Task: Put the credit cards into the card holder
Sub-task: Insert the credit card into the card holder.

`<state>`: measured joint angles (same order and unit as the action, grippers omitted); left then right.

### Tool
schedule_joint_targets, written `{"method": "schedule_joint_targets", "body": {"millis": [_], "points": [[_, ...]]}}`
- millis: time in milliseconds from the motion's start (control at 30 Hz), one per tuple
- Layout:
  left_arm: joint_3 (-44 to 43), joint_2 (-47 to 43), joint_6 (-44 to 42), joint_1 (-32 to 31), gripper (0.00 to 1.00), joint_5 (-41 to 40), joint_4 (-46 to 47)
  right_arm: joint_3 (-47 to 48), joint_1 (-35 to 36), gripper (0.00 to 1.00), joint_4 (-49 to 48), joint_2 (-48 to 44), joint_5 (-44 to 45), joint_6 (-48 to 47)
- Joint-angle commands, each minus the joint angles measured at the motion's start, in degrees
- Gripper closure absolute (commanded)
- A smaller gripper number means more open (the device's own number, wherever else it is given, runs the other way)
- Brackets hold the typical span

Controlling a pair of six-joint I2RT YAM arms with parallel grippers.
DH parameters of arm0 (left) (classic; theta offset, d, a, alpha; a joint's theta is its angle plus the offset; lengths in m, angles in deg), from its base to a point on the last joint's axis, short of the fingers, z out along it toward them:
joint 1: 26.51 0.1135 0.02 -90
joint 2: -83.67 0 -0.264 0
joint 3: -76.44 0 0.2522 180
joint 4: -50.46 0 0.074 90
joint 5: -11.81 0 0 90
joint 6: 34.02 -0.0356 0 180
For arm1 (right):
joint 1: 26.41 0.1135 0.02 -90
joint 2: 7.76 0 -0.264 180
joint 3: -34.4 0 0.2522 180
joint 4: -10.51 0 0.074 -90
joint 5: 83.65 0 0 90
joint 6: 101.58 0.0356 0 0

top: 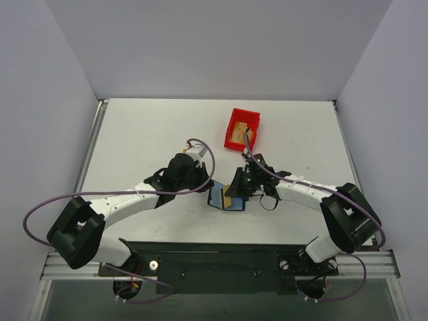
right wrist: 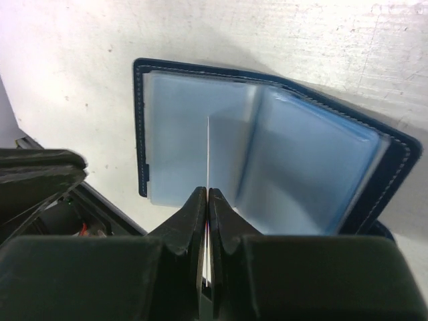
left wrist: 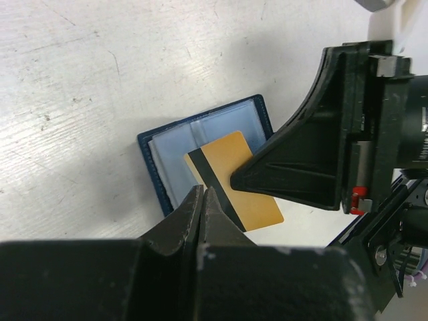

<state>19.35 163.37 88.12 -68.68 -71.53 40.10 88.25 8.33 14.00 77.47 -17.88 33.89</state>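
Note:
The navy card holder lies open on the table between the two arms, its pale blue sleeves facing up. My right gripper is shut on a tan-gold credit card with a dark stripe. It holds the card on edge over the holder's middle fold. In the right wrist view this card shows only as a thin line. My left gripper is shut with nothing between its jaws, its tips above the holder's left edge. A second tan card lies inside the red bin.
The red plastic bin stands behind the holder, right of centre. The right arm's purple cable loops over the table near the bin. White walls close in the table at the back and on both sides.

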Motion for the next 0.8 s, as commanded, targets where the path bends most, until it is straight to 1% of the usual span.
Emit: {"method": "schedule_joint_targets", "body": {"millis": [0, 200, 267, 467, 633, 767], "points": [[0.79, -2.36, -1.29, 0.69, 1.0, -0.24, -0.23, 2.18, 1.03, 1.0, -2.74, 3.53, 0.85, 0.84], [0.79, -0.43, -1.82, 0.78, 1.0, 2.04, 0.99, 2.18, 1.2, 1.0, -3.62, 6.53, 1.73, 1.2], [1.14, 0.89, -1.82, 0.43, 1.0, 3.27, 2.22, 2.18, 1.29, 1.0, -3.45, 7.05, 2.08, 1.02], [2.2, 6.34, -1.82, -0.45, 1.0, 3.71, 5.38, 2.0, 1.21, 1.0, -3.27, 7.49, 2.52, 0.67], [3.86, 10.55, -0.77, -1.07, 1.0, 2.05, 7.06, 1.65, 1.21, 1.0, -3.1, 7.14, 3.05, 0.5], [4.74, 11.79, -0.33, -1.33, 1.0, 0.12, 7.32, 0.6, 0.86, 1.0, -3.1, 6.26, 3.57, 0.32]]}}
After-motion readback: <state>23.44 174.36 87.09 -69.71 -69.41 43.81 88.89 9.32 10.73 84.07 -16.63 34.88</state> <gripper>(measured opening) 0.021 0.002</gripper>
